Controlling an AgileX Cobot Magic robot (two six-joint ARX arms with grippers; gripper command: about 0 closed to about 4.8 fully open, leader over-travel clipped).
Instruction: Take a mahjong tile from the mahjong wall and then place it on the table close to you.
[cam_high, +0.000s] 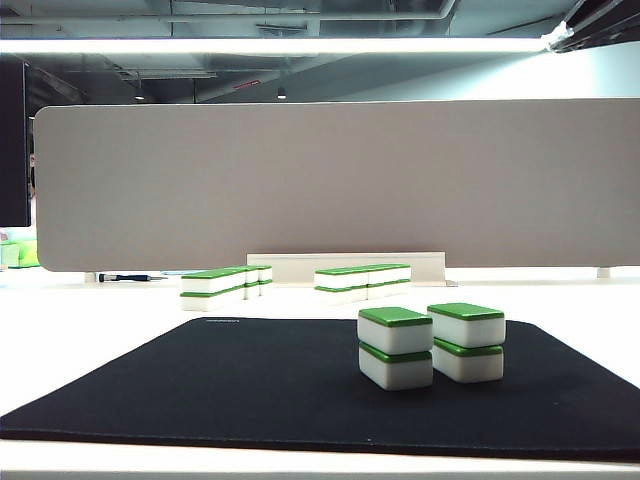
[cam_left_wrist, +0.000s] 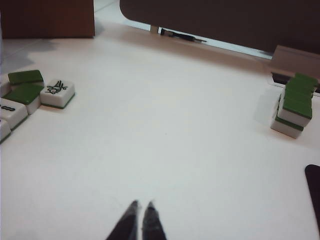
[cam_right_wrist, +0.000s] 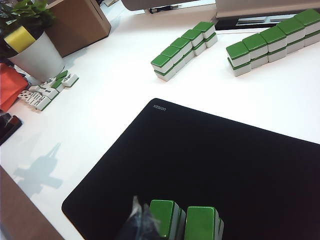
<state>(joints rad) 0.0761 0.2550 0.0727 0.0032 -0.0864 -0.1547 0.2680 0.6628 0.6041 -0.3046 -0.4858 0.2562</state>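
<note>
The mahjong wall stands behind the black mat (cam_high: 250, 380) as two green-backed rows, a left row (cam_high: 225, 285) and a right row (cam_high: 362, 280), both stacked two high. The right wrist view shows these rows (cam_right_wrist: 182, 50) (cam_right_wrist: 272, 40) too. My left gripper (cam_left_wrist: 142, 205) is shut and empty over the bare white table (cam_left_wrist: 165, 135), well short of the wall's end (cam_left_wrist: 295, 107). My right gripper (cam_right_wrist: 142, 207) is shut with nothing in it, over the mat (cam_right_wrist: 210, 160) beside a two-tile stack (cam_right_wrist: 165, 217). Neither gripper shows in the exterior view.
Two two-tile stacks (cam_high: 396, 347) (cam_high: 467, 341) stand on the mat's near right part. Loose tiles (cam_left_wrist: 57, 92) (cam_right_wrist: 47, 90) lie far left by a white plant pot (cam_right_wrist: 35, 57) and a cardboard box (cam_right_wrist: 80, 22). A grey partition panel (cam_high: 330, 180) closes the back.
</note>
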